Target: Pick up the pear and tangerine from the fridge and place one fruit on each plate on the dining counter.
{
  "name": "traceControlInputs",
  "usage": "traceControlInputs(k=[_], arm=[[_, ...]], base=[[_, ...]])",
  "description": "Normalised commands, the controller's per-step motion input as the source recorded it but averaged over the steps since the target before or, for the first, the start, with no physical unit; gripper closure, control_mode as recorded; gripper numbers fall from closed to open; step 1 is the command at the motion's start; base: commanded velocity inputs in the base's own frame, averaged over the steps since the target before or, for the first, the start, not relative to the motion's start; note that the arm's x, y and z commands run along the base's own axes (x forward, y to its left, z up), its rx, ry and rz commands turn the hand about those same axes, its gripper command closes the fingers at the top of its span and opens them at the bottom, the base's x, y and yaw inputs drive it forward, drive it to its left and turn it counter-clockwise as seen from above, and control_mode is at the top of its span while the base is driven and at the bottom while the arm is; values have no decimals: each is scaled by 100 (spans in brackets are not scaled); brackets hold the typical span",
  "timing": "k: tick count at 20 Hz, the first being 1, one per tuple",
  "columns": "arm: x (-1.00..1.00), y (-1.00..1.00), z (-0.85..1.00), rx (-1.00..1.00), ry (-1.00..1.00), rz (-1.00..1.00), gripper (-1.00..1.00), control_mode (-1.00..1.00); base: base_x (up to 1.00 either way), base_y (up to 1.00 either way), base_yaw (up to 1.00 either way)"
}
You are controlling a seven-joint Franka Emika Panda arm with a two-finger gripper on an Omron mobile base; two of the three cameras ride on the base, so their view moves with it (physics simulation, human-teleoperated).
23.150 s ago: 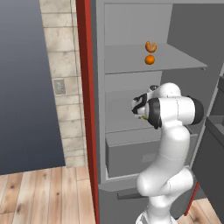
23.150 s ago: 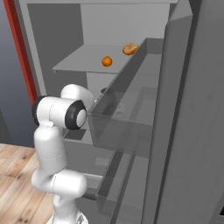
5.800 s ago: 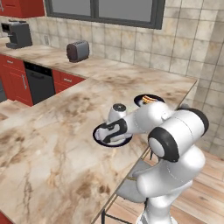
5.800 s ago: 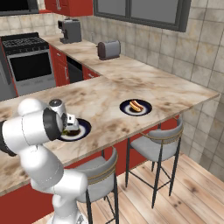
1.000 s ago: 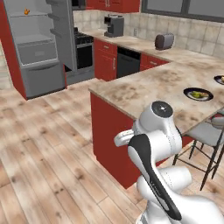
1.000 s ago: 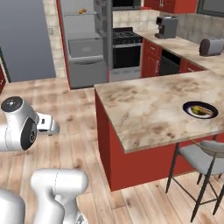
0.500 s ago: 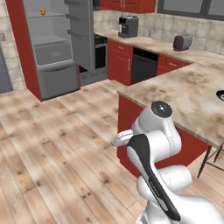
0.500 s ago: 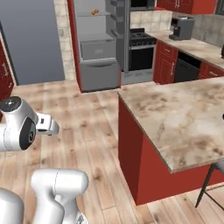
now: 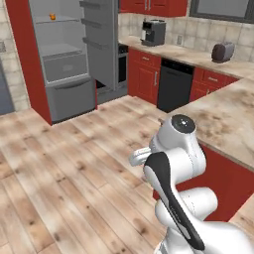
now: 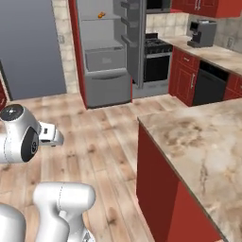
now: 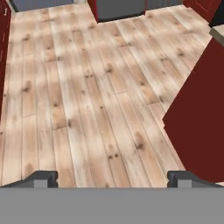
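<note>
Pale wood plank floor covers most of the lower half of both base views and nearly all of the hand view. The fridge stands open at the upper left of the left base view and at the top centre of the right base view, grey inside with a red side panel. The dining counter, beige marbled stone on a red base, runs along the right side of the right base view and enters the left base view at right. The white arm is folded low in the foreground of both base views. The gripper shows in the hand view as two dark tips set far apart at the bottom corners, jaws wide open with nothing between them, aimed at bare floor. A small orange fruit, the tangerine, sits on the upper fridge shelf, well apart from the gripper; it also appears in the right base view.
</note>
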Motion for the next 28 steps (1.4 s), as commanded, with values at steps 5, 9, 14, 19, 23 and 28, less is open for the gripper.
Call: traceControlInputs(k=[5, 9, 14, 19, 23, 28], arm=[[0, 0, 0, 0, 0, 0, -100, 100], [0, 0, 0, 0, 0, 0, -100, 100], [0, 0, 0, 0, 0, 0, -100, 100], [0, 0, 0, 0, 0, 0, -100, 100], [0, 0, 0, 0, 0, 0, -100, 100], [0, 0, 0, 0, 0, 0, -100, 100]], base=[[87, 36, -13], [88, 38, -8], [90, 33, -11], [91, 31, -10], [94, 27, -5], [94, 17, -1]])
